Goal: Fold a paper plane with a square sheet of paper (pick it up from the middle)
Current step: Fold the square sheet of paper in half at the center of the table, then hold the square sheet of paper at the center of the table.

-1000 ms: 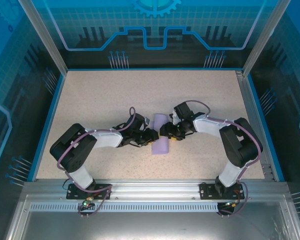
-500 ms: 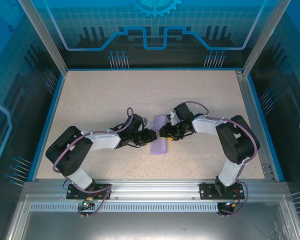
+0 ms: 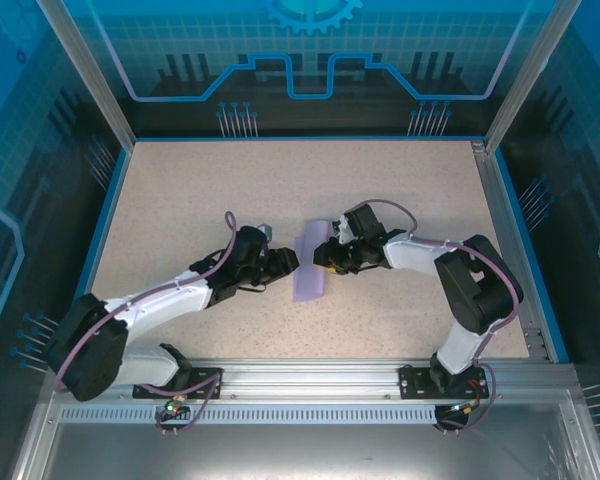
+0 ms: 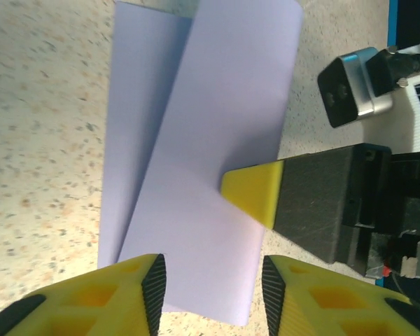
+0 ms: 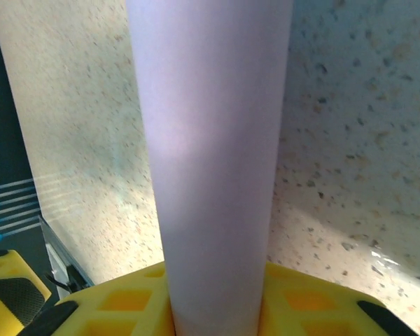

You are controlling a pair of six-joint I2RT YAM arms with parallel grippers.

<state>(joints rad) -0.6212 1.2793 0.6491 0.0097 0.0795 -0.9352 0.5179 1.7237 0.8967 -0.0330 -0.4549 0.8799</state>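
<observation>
**Left claw drawn back, sheet shifted while the first fold is skewed**

Compared with one second ago, the square sheet of paper (image 3: 310, 266) is found a little more to the left on the tabletop (image 3: 180, 200), and it is turned slightly. The left claw (image 3: 288, 261) has been pulled back to the sheet's left edge, and the left arm is now stretched much lower and flatter. The right claw (image 3: 326, 260) has been carried along with the sheet and is kept at its right edge.

In the left wrist view, the left claw (image 4: 213, 287) is seen spread, with nothing gripped; the near edge of the sheet (image 4: 196, 140) lies under the gap. The upper layer is laid crooked over the lower one, so the edges are not matched. One yellow finger (image 4: 252, 192) of the right claw is rested on this upper layer.

In the right wrist view, the sheet (image 5: 210, 140) is seen as a curved band running out from between the fingers of the right claw (image 5: 213, 318), so it is judged to be pinched there.

The fold is judged to be begun but not creased. The layers probably need to be aligned before they are pressed flat.
</observation>
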